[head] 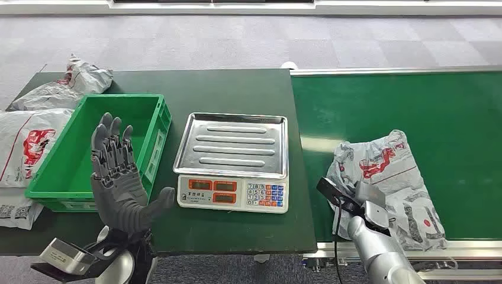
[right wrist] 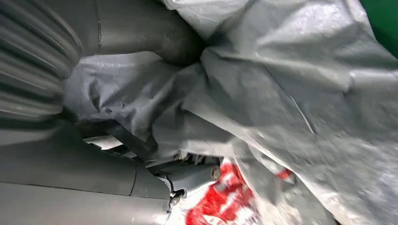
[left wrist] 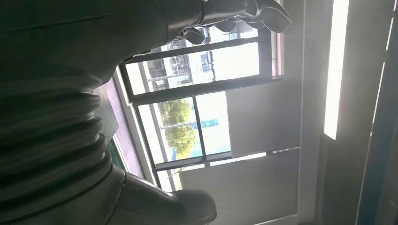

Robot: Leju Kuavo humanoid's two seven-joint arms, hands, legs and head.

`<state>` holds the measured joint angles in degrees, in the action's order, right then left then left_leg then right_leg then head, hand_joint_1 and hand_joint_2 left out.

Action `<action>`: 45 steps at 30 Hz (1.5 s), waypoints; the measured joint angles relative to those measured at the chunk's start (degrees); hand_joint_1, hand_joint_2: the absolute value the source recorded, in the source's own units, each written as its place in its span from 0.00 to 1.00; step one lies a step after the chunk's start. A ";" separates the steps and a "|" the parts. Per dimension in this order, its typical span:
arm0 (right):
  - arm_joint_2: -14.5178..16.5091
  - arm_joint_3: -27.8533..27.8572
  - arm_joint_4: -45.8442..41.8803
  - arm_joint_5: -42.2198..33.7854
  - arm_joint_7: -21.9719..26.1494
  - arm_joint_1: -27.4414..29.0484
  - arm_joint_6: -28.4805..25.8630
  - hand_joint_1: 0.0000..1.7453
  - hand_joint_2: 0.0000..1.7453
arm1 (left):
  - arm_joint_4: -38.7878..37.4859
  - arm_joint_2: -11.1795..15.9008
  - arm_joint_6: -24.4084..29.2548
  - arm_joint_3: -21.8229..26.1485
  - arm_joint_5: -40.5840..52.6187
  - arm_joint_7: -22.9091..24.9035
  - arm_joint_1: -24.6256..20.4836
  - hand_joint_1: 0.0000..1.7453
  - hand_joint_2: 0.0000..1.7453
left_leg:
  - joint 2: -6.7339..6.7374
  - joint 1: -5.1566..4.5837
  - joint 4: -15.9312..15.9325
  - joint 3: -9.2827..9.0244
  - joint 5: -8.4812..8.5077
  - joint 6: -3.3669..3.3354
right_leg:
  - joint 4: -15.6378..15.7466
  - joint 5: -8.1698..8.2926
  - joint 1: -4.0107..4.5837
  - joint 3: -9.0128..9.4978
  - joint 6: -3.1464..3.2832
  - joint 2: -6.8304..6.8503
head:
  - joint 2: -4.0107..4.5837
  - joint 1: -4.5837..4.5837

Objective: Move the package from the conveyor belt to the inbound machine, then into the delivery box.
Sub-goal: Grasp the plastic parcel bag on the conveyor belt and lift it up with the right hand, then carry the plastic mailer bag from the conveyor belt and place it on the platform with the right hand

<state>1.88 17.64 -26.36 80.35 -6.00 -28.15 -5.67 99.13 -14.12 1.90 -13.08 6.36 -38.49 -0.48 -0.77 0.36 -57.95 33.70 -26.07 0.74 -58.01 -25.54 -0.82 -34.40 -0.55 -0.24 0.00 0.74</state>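
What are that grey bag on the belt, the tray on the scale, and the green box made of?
The package looks like thin plastic film: crinkled, creased, slightly glossy grey with red print, and it bunches against the right hand. The scale's tray seems to be polished metal, probably stainless steel: silvery, reflective, with pressed ridges. The green crate appears to be rigid moulded plastic, with uniform colour and ribbed walls.

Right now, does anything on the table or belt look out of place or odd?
Mostly orderly. The left hand is raised, its fingers spread and holding nothing, in front of the green crate. Three grey packages lie on the table beside that crate, not inside it. The scale sits square. The belt package is crumpled under the right hand.
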 joint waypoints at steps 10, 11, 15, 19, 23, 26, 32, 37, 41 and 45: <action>0.88 -1.78 -1.38 0.45 3.67 0.46 -4.71 1.00 1.00 | 0.97 0.00 0.28 0.68 0.02 -0.08 0.67 0.00 1.00 | 0.01 0.00 0.01 0.09 0.00 0.01 | -0.01 0.00 0.03 -0.09 0.01 -0.01 | 0.00 0.01; 1.10 -2.01 -2.24 0.62 3.82 0.85 -6.79 1.00 1.00 | 1.11 0.00 0.46 0.78 0.06 -0.14 0.83 0.00 1.00 | 0.00 0.00 0.01 0.12 0.00 0.01 | -0.01 0.00 0.03 -0.11 0.01 -0.01 | 0.00 0.01; 3.37 -3.97 -15.61 3.65 1.83 4.88 -22.41 1.00 1.00 | 2.20 -0.01 1.22 1.39 0.22 -0.56 2.20 0.00 1.00 | 0.00 0.00 0.01 0.29 0.01 0.02 | -0.03 0.00 0.02 -0.32 0.01 -0.02 | 0.00 0.01; 5.54 -6.62 -36.31 7.94 -0.11 8.05 -29.98 1.00 1.00 | 1.97 -0.07 1.25 1.43 0.26 -0.83 2.50 0.00 1.00 | 0.01 0.00 0.01 0.32 0.00 0.02 | -0.03 -0.02 0.03 -0.38 0.03 -0.03 | 0.00 0.01; 6.47 -7.81 -47.19 8.39 -0.24 8.79 -31.74 1.00 1.00 | 1.25 -0.13 1.31 1.34 0.06 -1.17 2.43 0.00 1.00 | 0.01 0.00 0.01 0.33 -0.02 0.00 | -0.03 -0.04 0.00 -0.37 0.03 -0.01 | 0.00 0.00; 6.56 -8.32 -50.21 8.48 -0.32 8.83 -33.32 1.00 1.00 | 0.64 -0.13 1.39 1.27 -0.20 -1.26 2.22 0.00 1.00 | 0.04 0.00 0.01 0.32 -0.04 -0.03 | -0.03 -0.02 -0.06 -0.37 0.00 -0.03 | 0.00 0.01; 6.68 -9.04 -51.20 7.53 -0.19 7.37 -33.04 1.00 1.00 | -0.93 -0.13 1.89 1.10 -0.63 -1.31 1.09 0.00 1.00 | 0.05 0.00 -0.01 0.33 -0.01 -0.04 | -0.03 0.02 -0.06 -0.33 -0.04 -0.03 | 0.00 0.00; 8.42 -13.67 -44.66 -7.23 13.22 1.94 -14.96 1.00 1.00 | -2.07 -0.08 2.12 0.81 -1.95 -1.60 0.00 0.00 1.00 | 0.50 0.00 0.04 0.56 -0.06 0.08 | -0.04 0.10 -0.01 -0.42 0.08 -0.47 | 0.00 0.02; 10.36 -19.62 -36.63 -12.27 17.75 -2.53 -10.85 1.00 1.00 | -2.83 -0.01 2.08 0.73 -2.40 -1.68 -0.78 0.00 1.00 | 0.27 0.04 0.04 0.34 0.20 0.17 | -0.05 0.22 0.08 -0.56 0.18 -0.30 | 0.00 0.02; 11.06 -22.26 -32.56 -15.94 21.79 -5.03 -7.84 1.00 1.00 | -3.36 0.08 1.78 0.73 -3.03 -1.71 -0.97 0.00 1.00 | 0.08 0.09 0.05 0.52 0.21 0.19 | -0.06 0.21 0.16 -0.57 0.19 -0.11 | 0.00 -0.01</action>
<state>12.94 -4.62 -58.92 64.41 15.79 -33.18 -13.51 95.78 -14.04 3.68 -12.35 3.33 -40.20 -1.45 -0.69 0.45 -57.90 34.22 -25.86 0.94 -58.07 -25.33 -0.65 -34.98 -0.36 -0.34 0.00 0.74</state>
